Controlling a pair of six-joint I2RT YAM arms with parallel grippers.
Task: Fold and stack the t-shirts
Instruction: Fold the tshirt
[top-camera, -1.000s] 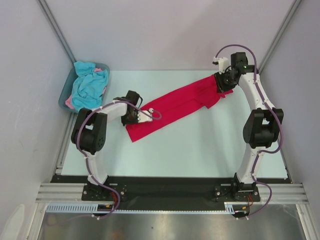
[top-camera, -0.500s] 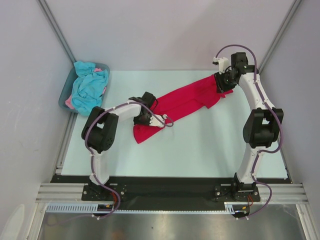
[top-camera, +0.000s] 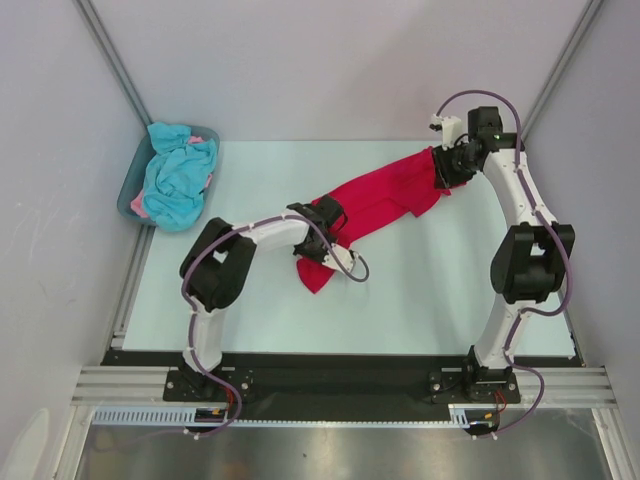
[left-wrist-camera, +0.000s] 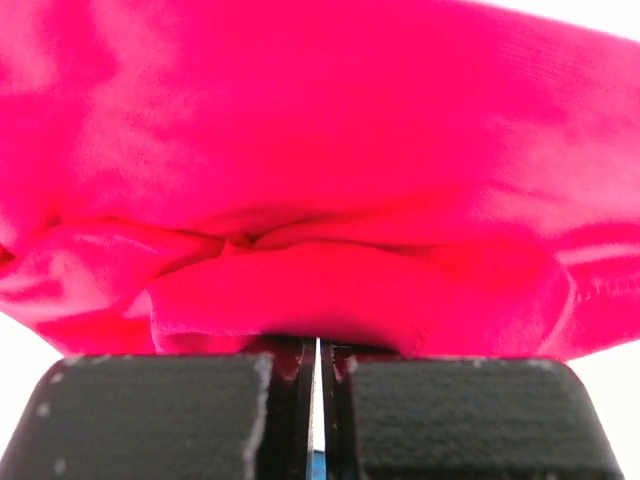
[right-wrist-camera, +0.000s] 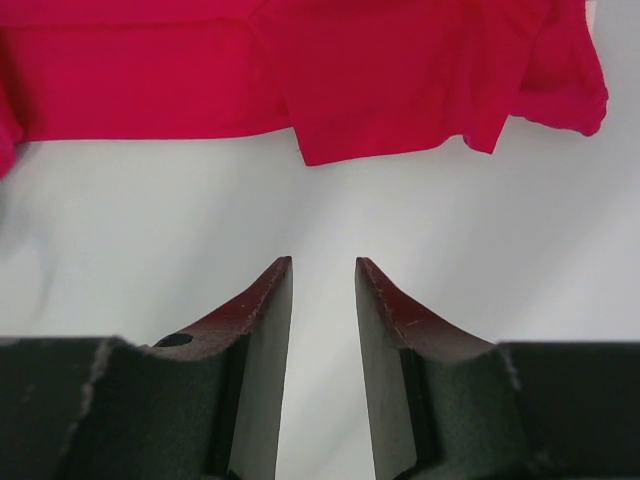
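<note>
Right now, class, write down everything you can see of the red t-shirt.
The red t-shirt is soft, creased crimson cloth, gathered into a long band stretched diagonally over the pale table, from mid-table to the far right. Its near end is bunched and pinched in the shut left gripper; a stitched hem shows there. The right gripper stands at its far end, jaws apart, gripping nothing.

Pale table (top-camera: 430, 290), red t-shirt (top-camera: 380, 200), grey-blue tub (top-camera: 131, 178)

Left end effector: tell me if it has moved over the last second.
Yes. The left end effector, shut on the red shirt, has moved right, away from the tub.
</note>
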